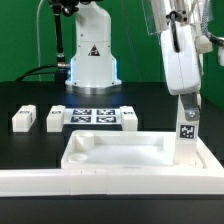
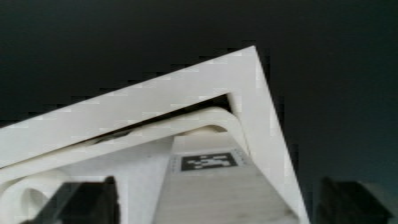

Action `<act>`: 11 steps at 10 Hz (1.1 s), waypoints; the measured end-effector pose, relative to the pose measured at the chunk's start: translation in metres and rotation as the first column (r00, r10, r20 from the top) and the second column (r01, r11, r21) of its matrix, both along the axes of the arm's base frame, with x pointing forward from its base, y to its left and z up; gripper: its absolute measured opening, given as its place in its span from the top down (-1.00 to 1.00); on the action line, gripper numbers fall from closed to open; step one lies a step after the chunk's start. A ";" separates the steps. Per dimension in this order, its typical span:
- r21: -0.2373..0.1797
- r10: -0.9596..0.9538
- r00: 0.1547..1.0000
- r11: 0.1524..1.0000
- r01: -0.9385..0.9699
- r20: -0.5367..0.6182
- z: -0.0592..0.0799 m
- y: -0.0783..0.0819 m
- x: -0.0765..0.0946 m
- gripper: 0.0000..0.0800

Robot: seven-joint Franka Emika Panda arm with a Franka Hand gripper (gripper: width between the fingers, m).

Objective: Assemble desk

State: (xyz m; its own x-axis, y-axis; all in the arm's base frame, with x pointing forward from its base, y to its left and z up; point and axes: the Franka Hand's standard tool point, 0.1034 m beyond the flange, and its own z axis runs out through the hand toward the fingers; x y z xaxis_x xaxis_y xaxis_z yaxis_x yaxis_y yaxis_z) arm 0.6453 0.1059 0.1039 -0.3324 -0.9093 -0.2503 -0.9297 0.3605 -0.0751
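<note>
The white desk top (image 1: pixel 120 152) lies flat on the black table with its raised rim up. One tagged leg (image 1: pixel 186 130) stands upright in its corner at the exterior view's right. My gripper (image 1: pixel 185 100) is directly above that leg, with its jaws astride the leg's top. In the wrist view the leg (image 2: pixel 222 195) runs between the two dark fingers (image 2: pixel 86 202), and a narrow gap shows on each side, and the jaws are wide open. The desk top corner (image 2: pixel 214 100) lies beyond it. Two loose legs (image 1: pixel 23 119) (image 1: pixel 54 119) lie at the exterior view's left.
The marker board (image 1: pixel 95 116) lies behind the desk top, in front of the robot base (image 1: pixel 92 60). A long white L-shaped rail (image 1: pixel 100 183) runs along the front and up the exterior view's right side of the desk top.
</note>
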 end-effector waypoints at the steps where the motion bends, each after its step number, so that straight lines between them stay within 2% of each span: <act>1: 0.000 0.001 1.000 1.000 -0.001 0.000 0.000 0.000 0.000 -0.56; 4: -0.001 0.013 1.000 1.000 -0.013 0.007 0.003 0.000 0.002 -0.62; 6: 0.012 0.050 0.996 0.999 -0.051 0.074 0.044 -0.002 0.010 -0.62; 7: 0.022 0.038 0.996 0.999 -0.039 0.081 0.049 -0.005 0.011 -0.62; 11: 0.020 0.042 0.996 0.999 -0.043 0.074 0.043 -0.003 0.009 -0.62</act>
State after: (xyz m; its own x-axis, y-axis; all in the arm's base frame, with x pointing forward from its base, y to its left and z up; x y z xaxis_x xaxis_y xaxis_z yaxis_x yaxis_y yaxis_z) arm 0.6548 0.1033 0.1472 -0.2738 -0.9163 -0.2922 -0.9365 0.3232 -0.1362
